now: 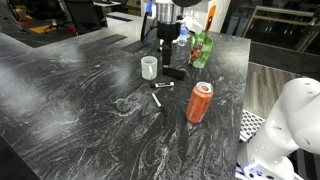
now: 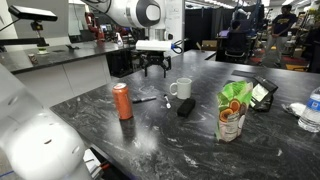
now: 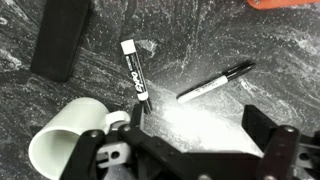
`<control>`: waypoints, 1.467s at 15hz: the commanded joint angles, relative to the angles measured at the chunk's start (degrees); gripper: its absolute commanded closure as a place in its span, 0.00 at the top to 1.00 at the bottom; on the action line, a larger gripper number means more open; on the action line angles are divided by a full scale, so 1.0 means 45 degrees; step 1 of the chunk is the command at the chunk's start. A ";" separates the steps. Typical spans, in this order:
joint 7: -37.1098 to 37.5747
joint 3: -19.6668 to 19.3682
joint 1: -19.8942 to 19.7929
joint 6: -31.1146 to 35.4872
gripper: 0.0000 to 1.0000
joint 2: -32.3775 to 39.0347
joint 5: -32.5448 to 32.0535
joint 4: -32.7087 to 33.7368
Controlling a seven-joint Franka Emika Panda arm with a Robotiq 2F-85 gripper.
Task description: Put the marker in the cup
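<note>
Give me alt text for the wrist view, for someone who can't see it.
The open, empty tool hangs over a dark marbled table, the black marker lying just ahead of it. The white cup is at lower left, a whitish pen lies right of the marker, and a flat black block sits upper left.
</note>
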 commanded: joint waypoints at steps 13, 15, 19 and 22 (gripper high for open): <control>0.0295 0.0825 0.0029 -0.1127 1.00 0.3260 -0.3505 0.1175; 0.0489 0.0924 -0.0019 -0.1162 1.00 0.3833 -0.3995 0.1566; 0.0590 0.0963 -0.0087 -0.1207 1.00 0.4752 -0.4328 0.2323; 0.0442 0.0983 -0.0144 -0.1105 1.00 0.5276 -0.4048 0.2767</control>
